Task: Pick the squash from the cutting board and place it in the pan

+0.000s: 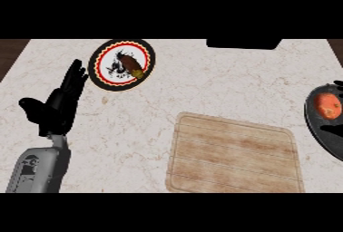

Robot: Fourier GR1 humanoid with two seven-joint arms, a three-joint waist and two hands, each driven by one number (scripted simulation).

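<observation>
The squash (328, 105) lies in the pan (315, 123) at the right edge, beyond the board (231, 156). The left hand (60, 102) rests open on the left, holding nothing. Only a dark tip of the right hand (335, 132) shows, so I cannot tell its state.

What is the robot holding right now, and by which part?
Nothing visibly. The left hand is open and bare. The squash lies in the pan. The right hand, barely showing at the edge, cannot be judged.

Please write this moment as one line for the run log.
squash: lying in pan | cutting board: no squash on it | left hand: open, resting at left | right hand: barely in view
</observation>
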